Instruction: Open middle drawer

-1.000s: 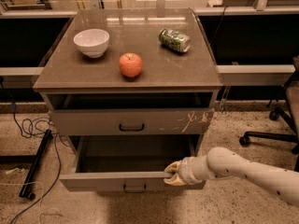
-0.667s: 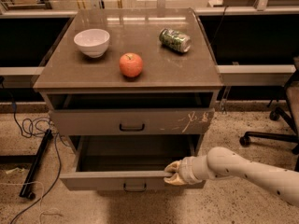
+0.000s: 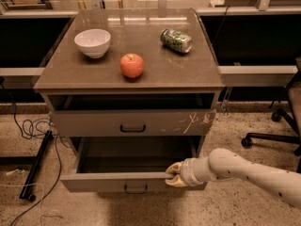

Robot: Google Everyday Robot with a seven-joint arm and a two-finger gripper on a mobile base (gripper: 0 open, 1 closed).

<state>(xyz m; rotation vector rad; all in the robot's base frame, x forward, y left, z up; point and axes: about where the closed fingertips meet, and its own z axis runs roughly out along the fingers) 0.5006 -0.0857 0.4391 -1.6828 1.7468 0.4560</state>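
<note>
The middle drawer (image 3: 101,181) is pulled well out of the cabinet, and its dark inside (image 3: 131,157) shows. Its plain front has a small black handle (image 3: 135,189) at the centre. My gripper (image 3: 175,175) sits at the top edge of this drawer's front, right of the handle, and touches the rim. My pale arm (image 3: 244,171) reaches in from the lower right. The drawer above, with white scratches on its front (image 3: 195,121), stands slightly out. No third drawer is in view.
On the cabinet top (image 3: 155,74) stand a white bowl (image 3: 92,42), a red apple (image 3: 131,65) and a green can lying on its side (image 3: 176,40). Cables (image 3: 33,128) and a black bar (image 3: 36,166) lie on the floor at left. An office chair base (image 3: 273,138) stands at right.
</note>
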